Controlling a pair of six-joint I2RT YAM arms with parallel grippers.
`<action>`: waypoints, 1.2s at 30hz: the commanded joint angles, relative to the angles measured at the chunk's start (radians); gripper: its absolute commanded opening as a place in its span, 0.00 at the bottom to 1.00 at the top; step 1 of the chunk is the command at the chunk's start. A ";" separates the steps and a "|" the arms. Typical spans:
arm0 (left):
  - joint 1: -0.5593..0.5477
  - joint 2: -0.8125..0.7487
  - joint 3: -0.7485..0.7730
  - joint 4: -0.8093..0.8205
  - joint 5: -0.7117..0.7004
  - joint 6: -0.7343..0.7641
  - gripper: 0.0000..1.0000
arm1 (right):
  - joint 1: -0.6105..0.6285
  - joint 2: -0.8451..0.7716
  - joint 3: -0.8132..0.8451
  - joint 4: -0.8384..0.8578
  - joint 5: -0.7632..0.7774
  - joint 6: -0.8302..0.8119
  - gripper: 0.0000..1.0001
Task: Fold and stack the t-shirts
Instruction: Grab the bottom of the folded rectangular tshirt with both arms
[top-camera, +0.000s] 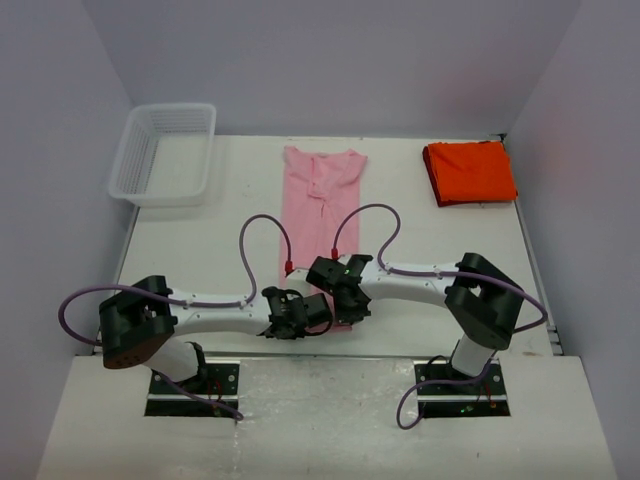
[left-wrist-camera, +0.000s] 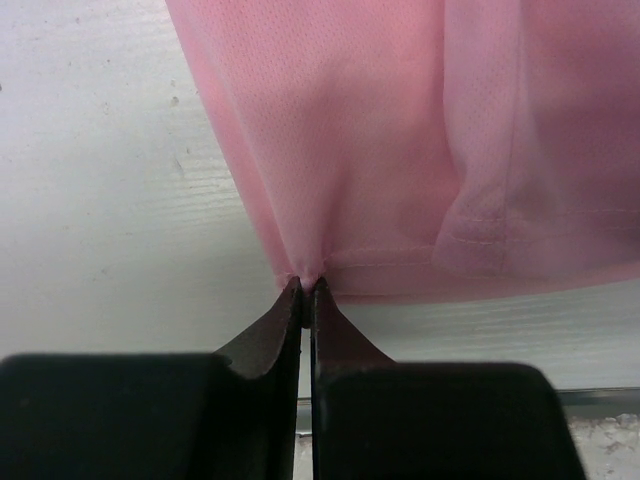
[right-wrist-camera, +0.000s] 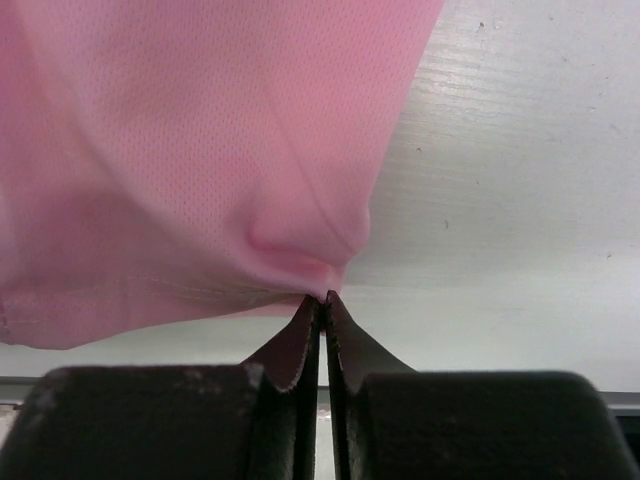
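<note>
- Pink t-shirt (top-camera: 322, 200) lies mid-table as a narrow strip folded lengthwise. Long axis runs near-to-far, straight away from the arm bases.
- Collar end points at the far wall; the hem end points at the arms and sits under the two wrists.
- Left gripper (left-wrist-camera: 307, 285): jaws together, pinching the near-left hem corner of the pink t-shirt (left-wrist-camera: 400, 150). Cloth pulls to a small peak at the tips.
- Right gripper (right-wrist-camera: 324, 298): jaws together, clamped on a bunched bit of the near-right hem corner of the pink t-shirt (right-wrist-camera: 200, 150).
- From above, both grippers are close together at the near end of the strip, left gripper (top-camera: 292, 316) just beside right gripper (top-camera: 345, 300).
- Orange-red t-shirt (top-camera: 470, 172) is folded into a compact, roughly square block at the far-right table corner, well apart from the pink one.
- White mesh basket (top-camera: 165, 108) is at far left of the table (top-camera: 200, 250).
</note>
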 joint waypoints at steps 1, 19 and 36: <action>0.004 -0.025 -0.014 -0.004 -0.015 -0.021 0.01 | 0.006 0.006 0.034 -0.032 0.048 0.017 0.00; 0.004 -0.149 -0.057 -0.053 -0.036 -0.052 0.00 | 0.004 0.018 -0.007 -0.041 0.058 0.058 0.00; 0.002 -0.145 -0.042 -0.105 -0.038 -0.064 0.11 | -0.005 0.021 -0.030 -0.033 0.043 0.057 0.00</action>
